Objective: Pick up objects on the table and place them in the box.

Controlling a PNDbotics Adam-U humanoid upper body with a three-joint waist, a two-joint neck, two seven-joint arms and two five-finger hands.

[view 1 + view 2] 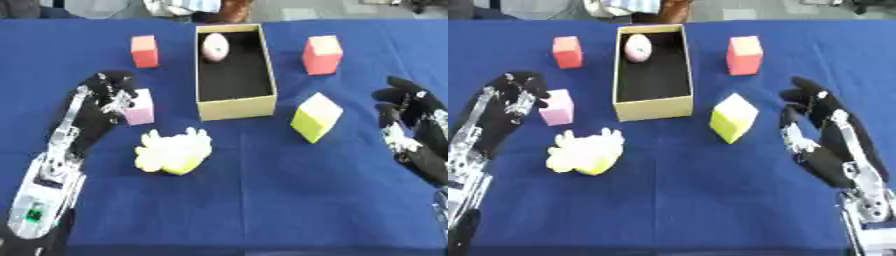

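- We see a blue table (245,200) bearing an open box (234,107) with tan walls and a black floor, set upright near the far middle.
- Inside the box, at its far end, lies a pink egg-shaped object (214,47); the rest of the box floor is bare.
- To the left of the box, well apart from it, stands a red block (144,51); a second red block (322,55) with a paler top stands to the right of the box.
- A yellow cube (315,117) sits tilted, just beside the box's near right corner without touching it.
- A pale yellow, lumpy, many-lobed object (173,152) lies in front of the box, toward the left.
- A pink block (139,107) stands left of the box's near end.
- The left hand (103,100) reaches in from the lower left; its fingers are bent against the left side of the pink block, but we cannot tell whether they close round it.
- The right hand (824,135) rests at the right side, fingers pointing left and relaxed apart, holding nothing, well apart from the yellow cube.
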